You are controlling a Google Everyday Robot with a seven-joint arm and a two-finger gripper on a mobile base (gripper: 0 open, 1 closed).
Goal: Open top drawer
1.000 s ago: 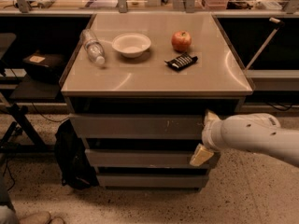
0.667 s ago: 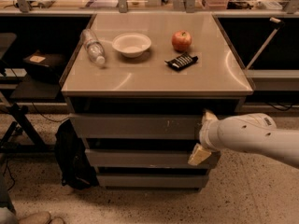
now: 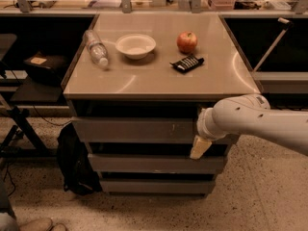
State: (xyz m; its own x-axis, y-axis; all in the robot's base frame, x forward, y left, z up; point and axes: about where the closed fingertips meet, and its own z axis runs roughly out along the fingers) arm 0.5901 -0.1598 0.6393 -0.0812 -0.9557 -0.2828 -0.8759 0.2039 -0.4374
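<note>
The top drawer [image 3: 134, 130] is a wide grey flat front just under the tabletop [image 3: 159, 81], with small white scuffs right of centre. It looks closed, or nearly so, with a dark gap above it. My gripper [image 3: 200, 143] comes in from the right on a white arm [image 3: 255, 121]. It sits against the right end of the top drawer front, and its cream tip hangs over the gap below. The drawer's right end is hidden behind it.
Two shorter grey drawer fronts [image 3: 154, 163] lie below. On the tabletop are a plastic bottle [image 3: 96, 48], a white bowl [image 3: 135, 45], a red apple [image 3: 186, 42] and a black packet [image 3: 187, 63]. A black backpack [image 3: 74, 165] leans on the cabinet's left. Dark shelving flanks both sides.
My gripper and arm have moved a little to the left along the top drawer front. The drawers and the tabletop objects have not moved.
</note>
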